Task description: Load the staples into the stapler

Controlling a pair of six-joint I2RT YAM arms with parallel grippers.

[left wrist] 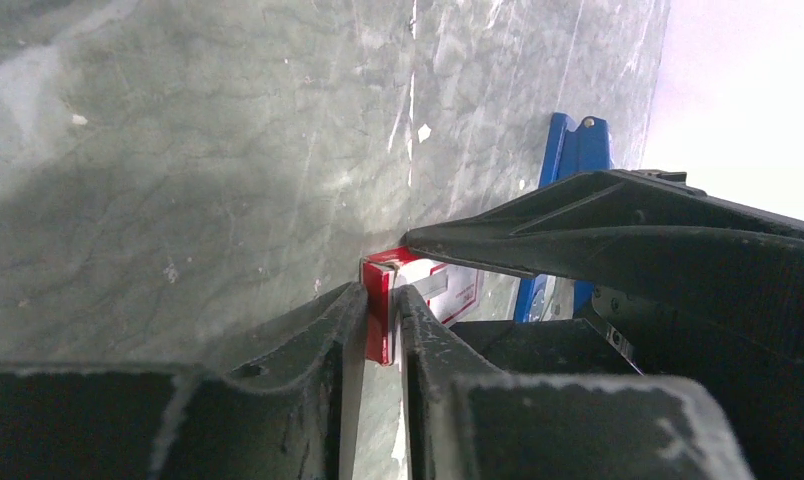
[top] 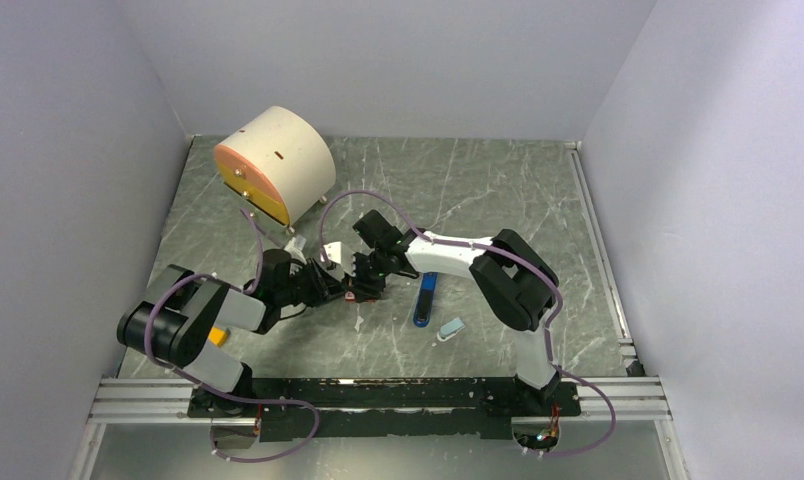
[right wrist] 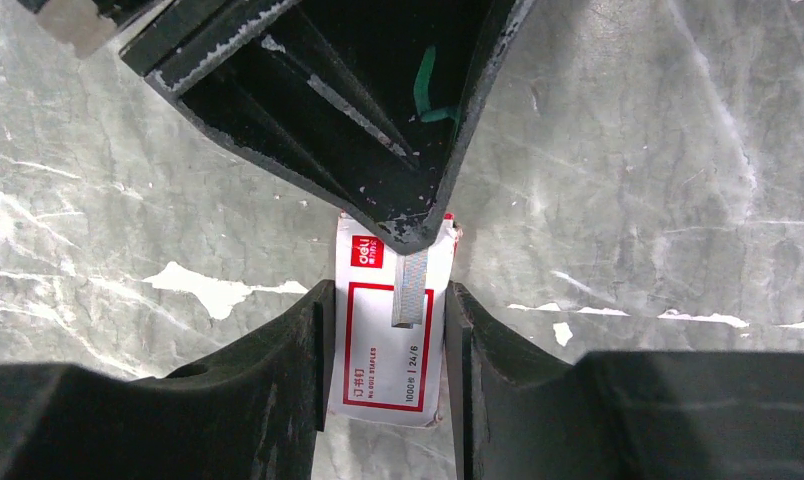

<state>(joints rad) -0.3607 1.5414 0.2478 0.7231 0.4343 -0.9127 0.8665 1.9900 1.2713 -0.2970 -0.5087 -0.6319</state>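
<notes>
The little red-and-white staple box (right wrist: 386,375) sits on the table between both grippers (top: 354,293). My right gripper (right wrist: 390,300) is shut on its two long sides. My left gripper (left wrist: 381,300) is shut on the box's red end (left wrist: 380,335) and shows as the black fingers (right wrist: 378,150) over its far end. A silvery strip (right wrist: 410,290) shows on the box's face; I cannot tell whether it is printed or real. The dark-grey block of staples is hidden. The blue stapler (top: 424,300) lies just right of the grippers, also in the left wrist view (left wrist: 570,150).
A short light-blue and white piece (top: 450,328) lies near the stapler's near end. A small orange block (top: 218,337) sits beside the left arm. A cream and orange drum-shaped case (top: 275,165) stands at the back left. White walls close in the table.
</notes>
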